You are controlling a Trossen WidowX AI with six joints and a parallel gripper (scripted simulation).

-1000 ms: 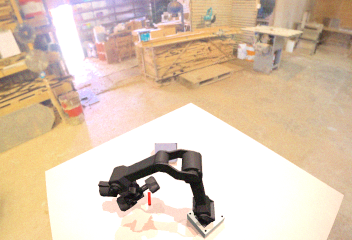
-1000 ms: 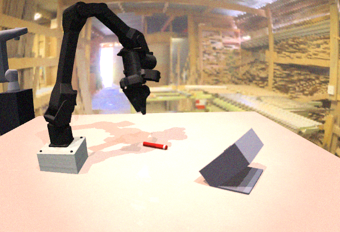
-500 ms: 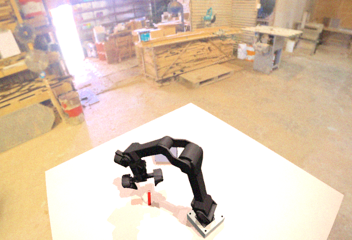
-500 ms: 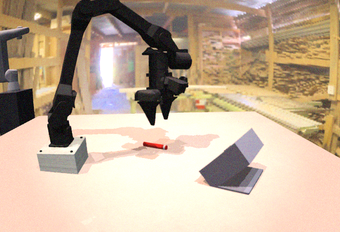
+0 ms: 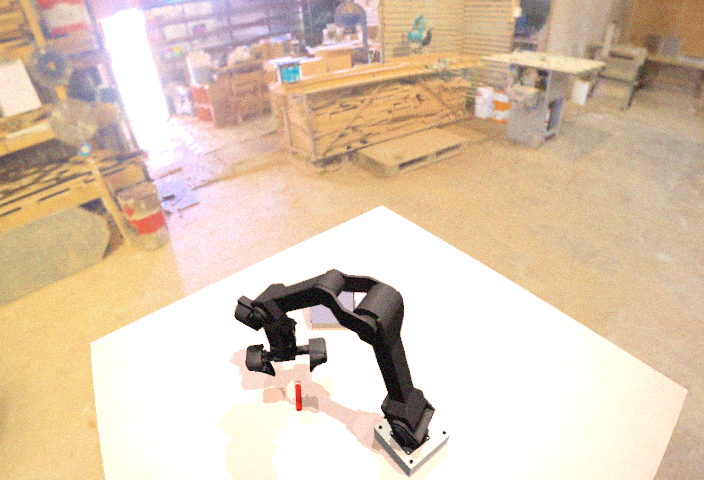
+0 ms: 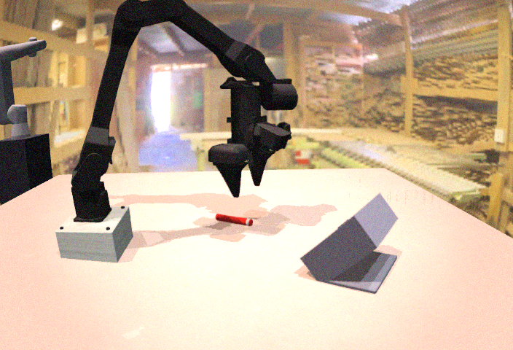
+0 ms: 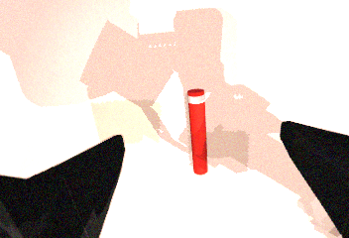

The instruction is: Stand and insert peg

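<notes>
We see the end effector (image 5: 289,367) open above the tabletop (image 5: 506,367), the red peg (image 5: 298,397) lying toward its six o'clock, and the arm's base (image 5: 410,470) toward its four o'clock.

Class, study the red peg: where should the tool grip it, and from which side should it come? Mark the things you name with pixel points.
Probably best from straight above, around the middle of the peg (image 5: 298,396) (image 6: 234,219) (image 7: 198,136), one finger on each long side. It lies flat, slim and straight, its round sides uncovered. The open tool (image 5: 289,370) (image 6: 246,191) (image 7: 201,136) hangs above, its fingers spread to either side in the wrist view.
</notes>
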